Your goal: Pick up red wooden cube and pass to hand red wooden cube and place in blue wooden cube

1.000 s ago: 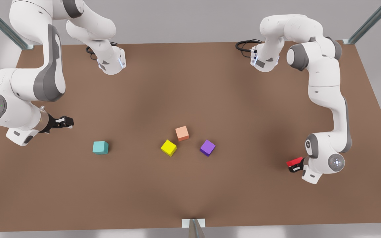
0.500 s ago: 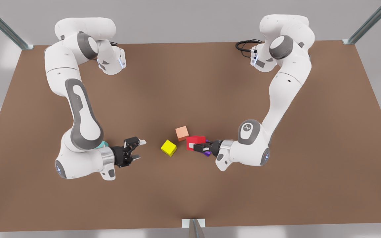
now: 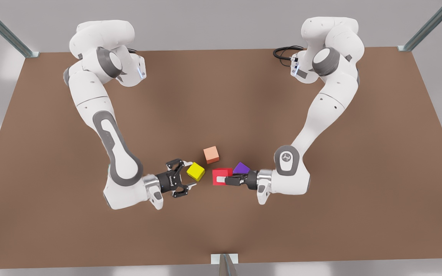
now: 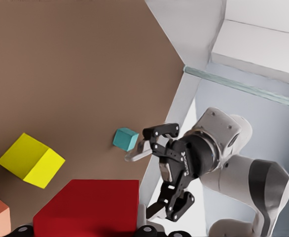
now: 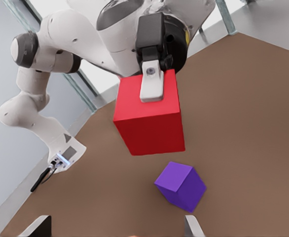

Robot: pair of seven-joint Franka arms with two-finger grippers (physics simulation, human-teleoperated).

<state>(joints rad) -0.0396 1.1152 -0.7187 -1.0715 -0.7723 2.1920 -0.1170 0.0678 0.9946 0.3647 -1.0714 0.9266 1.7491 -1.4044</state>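
Hand (image 3: 188, 175), the right gripper, hangs spread and empty in the front view. Just ahead of it, not touching, the left gripper (image 3: 226, 179) clamps the red cube (image 3: 218, 174). The yellow cube (image 3: 195, 171) sits right at the hand's upper finger, so closing in could knock it.

The left wrist view adds the blue cube (image 4: 125, 138), on the table beyond the hand (image 4: 142, 185).

The right wrist view shows one pad lying across the red cube (image 5: 149, 118); I think the hand may clash with it.

The red wooden cube (image 4: 88, 206) is seen clamped at the left gripper's jaws; beyond it, the hand (image 4: 157, 175) is spread open.
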